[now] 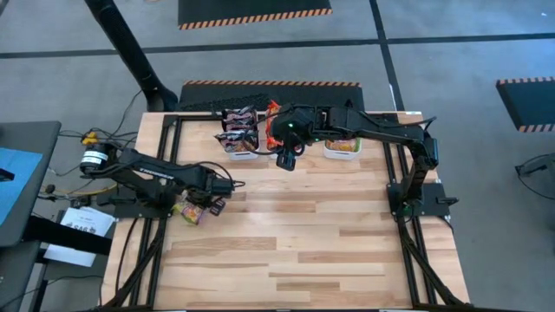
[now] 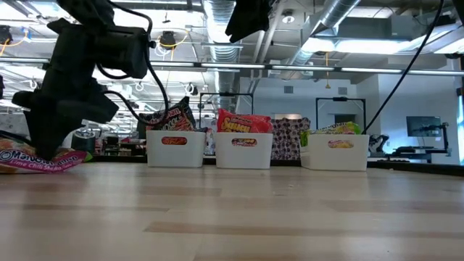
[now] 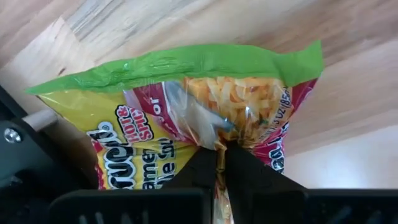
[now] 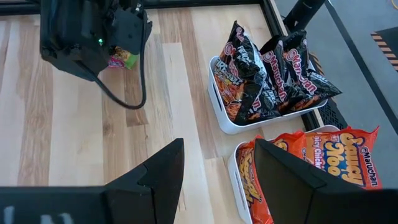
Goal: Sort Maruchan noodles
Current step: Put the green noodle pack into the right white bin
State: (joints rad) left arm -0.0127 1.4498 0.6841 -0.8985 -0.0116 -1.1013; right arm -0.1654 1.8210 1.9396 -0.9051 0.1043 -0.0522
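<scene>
The left hand (image 3: pixel 221 163) is pressed together, its two dark fingers pinching the crinkly plastic of a green Maruchan packet (image 3: pixel 186 106) near one edge. That packet is flat and roughly square, with a bright green sealed band, yellow print and a clear window showing pale wavy noodles; it lies on the pale wood-plank worktop (image 1: pixel 303 243) at the left side, under the left hand (image 1: pixel 211 198). No other packet lies just beside it.

The right hand (image 4: pixel 214 165) hangs with its fingers spread and nothing between them, over the row of bins at the far edge of the worktop. There, three white rectangular plastic bins stand side by side: one (image 4: pixel 219 93) holds upright black-maroon packets (image 4: pixel 267 68), glossy and creased, the middle one (image 4: pixel 235 168) holds red-orange packets (image 4: pixel 323 155), and the third (image 2: pixel 335 152) holds green and yellow ones (image 2: pixel 333 129).
</scene>
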